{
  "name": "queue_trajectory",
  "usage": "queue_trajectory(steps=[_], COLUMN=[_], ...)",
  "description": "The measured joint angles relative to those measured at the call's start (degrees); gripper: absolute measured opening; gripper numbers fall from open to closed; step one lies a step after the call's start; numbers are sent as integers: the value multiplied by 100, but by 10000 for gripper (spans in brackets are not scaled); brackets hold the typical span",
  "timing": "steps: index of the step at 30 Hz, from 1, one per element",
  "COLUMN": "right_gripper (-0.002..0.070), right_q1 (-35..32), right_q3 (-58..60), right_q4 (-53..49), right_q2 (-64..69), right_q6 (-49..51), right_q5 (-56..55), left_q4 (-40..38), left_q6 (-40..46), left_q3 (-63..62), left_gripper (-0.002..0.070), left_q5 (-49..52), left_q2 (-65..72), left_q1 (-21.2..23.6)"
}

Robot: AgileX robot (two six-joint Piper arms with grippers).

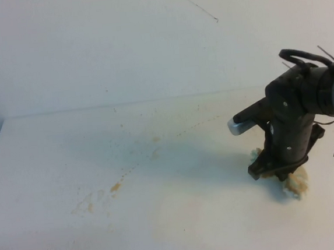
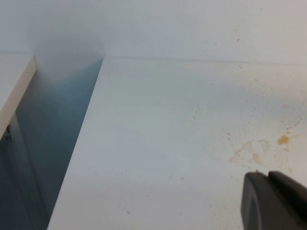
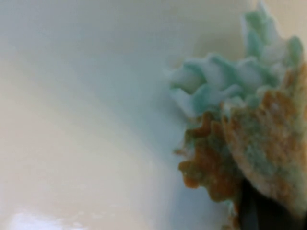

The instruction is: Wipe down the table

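Right gripper (image 1: 274, 173) low at right side of worktop (image 1: 106, 235), fingers clamped on stained cloth (image 1: 297, 185) bunched under their tips, left gripper (image 2: 276, 201) above worktop's left part

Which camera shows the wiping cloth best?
Right wrist view: the cloth close up, stained brown. High view shows only edges under the right gripper. Left wrist view shows none, just the left gripper near stains.
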Motion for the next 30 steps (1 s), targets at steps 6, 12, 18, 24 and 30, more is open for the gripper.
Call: queue_trajectory(steps=[6, 12, 18, 24, 30], right_gripper=[32, 123, 407, 459, 463], right_q1=[-558, -823, -849, -849, -853], right_q3=[0, 0, 0, 26, 54], right_q4=[79, 786, 980, 1002, 1615], right_q2=[-24, -24, -34, -401, -1784], right_q6=[-226, -707, -792, -873, -1086], right_q5=[-101, -24, 89, 214, 134], left_q4=[0, 0, 0, 0, 0], left_q6=[0, 0, 0, 0, 0], left_q3=[0, 0, 0, 0, 0], left_gripper=[0, 0, 0, 0, 0], left_q5=[0, 0, 0, 0, 11], left_q2=[0, 0, 0, 0, 0], left_q1=[0, 0, 0, 0, 0])
